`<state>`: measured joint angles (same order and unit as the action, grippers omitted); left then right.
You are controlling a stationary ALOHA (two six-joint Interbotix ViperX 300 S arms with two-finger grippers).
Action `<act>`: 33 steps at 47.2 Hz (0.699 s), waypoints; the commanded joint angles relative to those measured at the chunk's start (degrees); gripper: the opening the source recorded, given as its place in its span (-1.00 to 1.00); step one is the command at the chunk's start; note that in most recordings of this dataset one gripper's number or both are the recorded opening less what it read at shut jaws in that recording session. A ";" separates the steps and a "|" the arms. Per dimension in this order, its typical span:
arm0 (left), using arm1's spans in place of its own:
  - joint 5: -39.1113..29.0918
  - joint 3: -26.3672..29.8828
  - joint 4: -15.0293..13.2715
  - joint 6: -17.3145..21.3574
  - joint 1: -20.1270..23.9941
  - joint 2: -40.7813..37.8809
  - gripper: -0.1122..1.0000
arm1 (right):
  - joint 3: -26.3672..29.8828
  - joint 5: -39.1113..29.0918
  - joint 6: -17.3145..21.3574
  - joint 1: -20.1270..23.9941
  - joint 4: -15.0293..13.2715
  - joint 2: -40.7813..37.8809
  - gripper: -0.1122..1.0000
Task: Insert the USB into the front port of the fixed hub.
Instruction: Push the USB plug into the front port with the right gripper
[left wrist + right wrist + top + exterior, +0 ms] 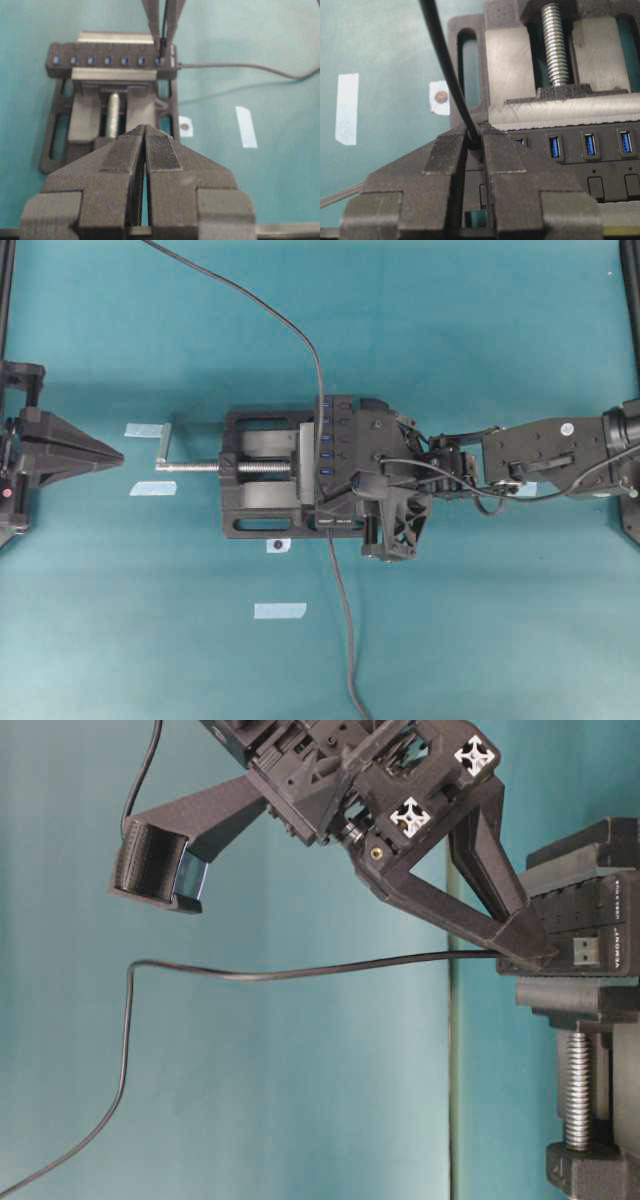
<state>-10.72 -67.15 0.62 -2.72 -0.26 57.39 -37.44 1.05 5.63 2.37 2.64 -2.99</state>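
The overhead view sets out the whole arrangement: the long narrow black bar-shaped hub [335, 450] with its row of blue sockets is clamped in a wider black vise [265, 475] with a silver screw handle [185, 462], the right gripper [345, 485] reaches over the hub's near end, and the left gripper [118, 453] sits well apart at the left edge.

The right wrist view shows the grip: the jaws stand narrow, pinched on the small black USB plug [474, 142] where its thin dark grey cable [445, 75] leaves it, right at the end socket beside three free blue ones.

The left wrist view shows the left jaws pressed together on nothing, and beyond them the plug [163, 46] standing over the last socket on the right of the hub, between the right fingertips [172, 20].

The table-level view shows the cable [300, 970] trailing from the fingertips by the hub's end.

The worktop [480, 620] is teal, with pale tape strips [280, 610] stuck to it.
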 commanded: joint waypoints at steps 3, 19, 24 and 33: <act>0.44 0.62 0.09 -0.18 -0.09 -0.26 -0.80 | 0.44 0.26 0.70 0.18 -0.09 0.53 -0.69; 0.53 0.62 0.09 -0.18 -0.09 -0.26 -0.79 | 0.18 -0.09 0.53 -0.62 -0.18 0.88 -0.70; 0.53 0.62 0.09 -0.18 -0.09 -0.26 -0.79 | 0.26 -0.18 0.53 -0.79 -0.18 1.14 -0.70; 0.53 0.35 0.09 -0.18 -0.09 -0.26 -0.79 | 0.35 -0.35 0.44 -0.79 -0.18 1.32 -0.70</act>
<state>-10.72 -67.24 0.62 -2.72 -0.26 57.39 -37.53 0.88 5.63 1.76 2.46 -2.99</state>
